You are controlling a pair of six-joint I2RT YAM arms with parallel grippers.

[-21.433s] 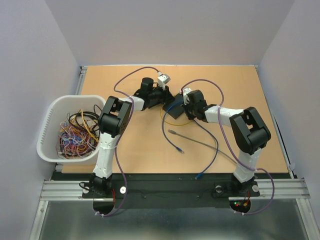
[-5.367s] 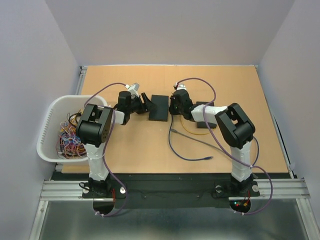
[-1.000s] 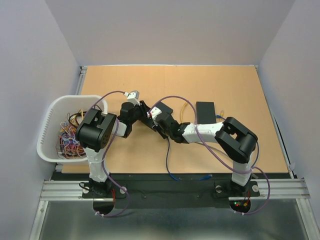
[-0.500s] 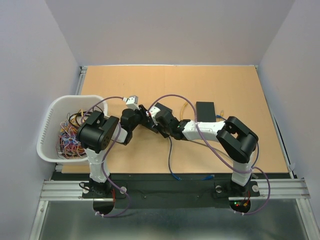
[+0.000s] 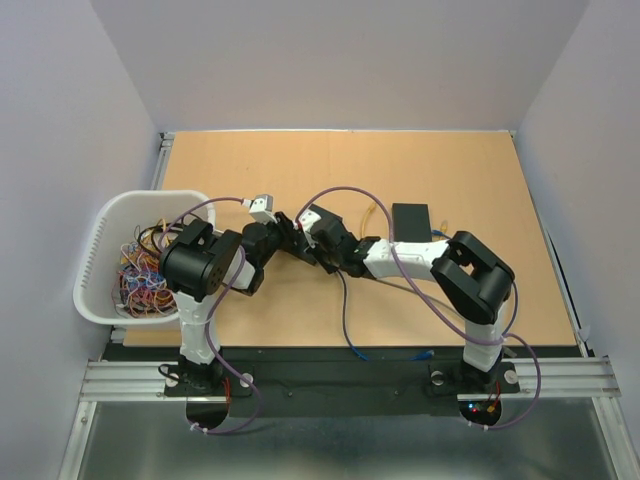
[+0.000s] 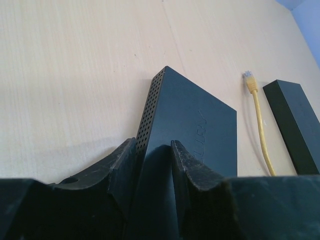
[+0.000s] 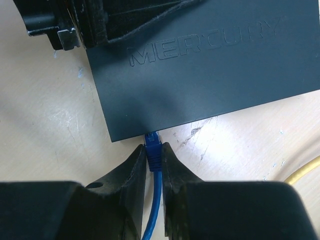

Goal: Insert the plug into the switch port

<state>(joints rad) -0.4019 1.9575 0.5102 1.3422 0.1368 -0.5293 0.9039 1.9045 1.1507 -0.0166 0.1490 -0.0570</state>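
Observation:
The black switch [image 7: 200,65], marked MERCURY, lies on the table; in the top view it is mostly hidden between the two grippers. My left gripper [image 6: 154,150] is shut on the switch [image 6: 192,125], gripping one corner by its perforated side. My right gripper [image 7: 154,152] is shut on the blue plug [image 7: 153,145], whose tip sits at the switch's near edge, at a port. The blue cable [image 5: 345,310] trails back to the table's front edge. In the top view the left gripper [image 5: 287,232] and right gripper [image 5: 318,242] meet at the middle of the table.
A second black box [image 5: 411,222] lies to the right, also in the left wrist view [image 6: 295,125]. A yellow cable with a clear plug [image 6: 257,115] lies between the boxes. A white basket [image 5: 100,250] full of cables stands at the left edge.
Over the last second the right gripper has held the blue plug at the switch's edge. The left arm has shifted slightly while holding the switch. Earlier, the arms worked further back.

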